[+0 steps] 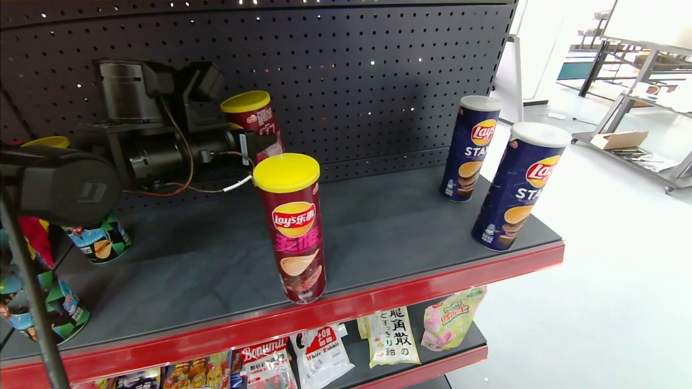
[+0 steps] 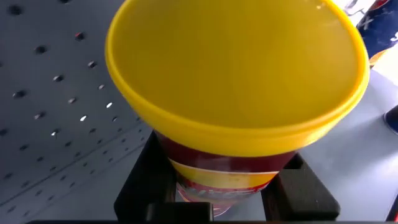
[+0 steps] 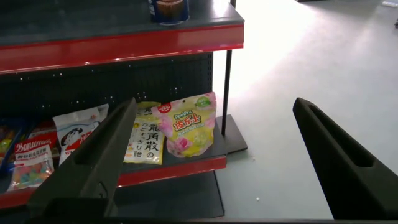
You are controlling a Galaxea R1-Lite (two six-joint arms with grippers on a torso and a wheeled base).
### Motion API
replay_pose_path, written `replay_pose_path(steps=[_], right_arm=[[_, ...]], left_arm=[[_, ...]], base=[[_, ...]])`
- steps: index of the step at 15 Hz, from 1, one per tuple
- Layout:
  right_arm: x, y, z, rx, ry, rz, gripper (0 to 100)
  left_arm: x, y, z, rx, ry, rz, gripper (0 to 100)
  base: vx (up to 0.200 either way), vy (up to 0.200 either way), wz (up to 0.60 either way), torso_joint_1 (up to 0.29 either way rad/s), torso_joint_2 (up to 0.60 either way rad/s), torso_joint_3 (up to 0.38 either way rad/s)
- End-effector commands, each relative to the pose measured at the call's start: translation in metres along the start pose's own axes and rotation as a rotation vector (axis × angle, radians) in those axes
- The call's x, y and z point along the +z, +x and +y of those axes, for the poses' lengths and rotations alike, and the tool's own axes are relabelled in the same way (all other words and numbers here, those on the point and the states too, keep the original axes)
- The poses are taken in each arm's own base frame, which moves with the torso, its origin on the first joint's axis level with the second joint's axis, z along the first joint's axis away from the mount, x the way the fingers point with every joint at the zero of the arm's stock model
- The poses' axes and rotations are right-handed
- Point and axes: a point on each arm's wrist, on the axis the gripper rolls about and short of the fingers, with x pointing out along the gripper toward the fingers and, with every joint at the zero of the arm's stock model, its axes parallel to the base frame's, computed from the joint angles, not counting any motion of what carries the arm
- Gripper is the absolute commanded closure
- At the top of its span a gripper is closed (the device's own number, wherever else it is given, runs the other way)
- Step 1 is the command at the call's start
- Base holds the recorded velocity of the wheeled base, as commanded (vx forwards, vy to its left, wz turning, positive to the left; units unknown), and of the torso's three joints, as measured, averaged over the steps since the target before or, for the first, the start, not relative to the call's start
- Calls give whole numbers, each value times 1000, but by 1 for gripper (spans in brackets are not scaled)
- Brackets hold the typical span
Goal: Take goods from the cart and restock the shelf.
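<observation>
Pinches red can (image 1: 247, 105) in left gripper (image 1: 251, 141) near pegboard (image 1: 351, 65), behind another red can (image 1: 294, 232); holds right gripper (image 3: 214, 104) fingers spread.

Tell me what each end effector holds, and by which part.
Left end effector: the red cylindrical chip can with a yellow lid, gripped on its body below the lid. Right end effector: open, holding nothing.

Left arm: stretched forward, roughly level.
Left end effector (image 1: 258, 141): clamped on a can (image 1: 251, 111) — one finger each side.
Right end effector (image 3: 217, 165): fingers spread wide apart.
</observation>
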Motion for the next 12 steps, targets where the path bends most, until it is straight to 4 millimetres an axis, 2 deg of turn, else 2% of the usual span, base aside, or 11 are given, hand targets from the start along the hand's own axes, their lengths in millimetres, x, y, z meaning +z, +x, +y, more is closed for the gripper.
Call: replay_pose_path(steps=[1,12], right_arm=[[0,0,0,0,0,0,0],[0,0,0,0,0,0,0]], left_arm=[[-6,10,-2,-9,2,4,100],[-12,28,-10,-39,59,12,100]], base=[[0,0,0,0,0,0],[0,0,0,0,0,0]])
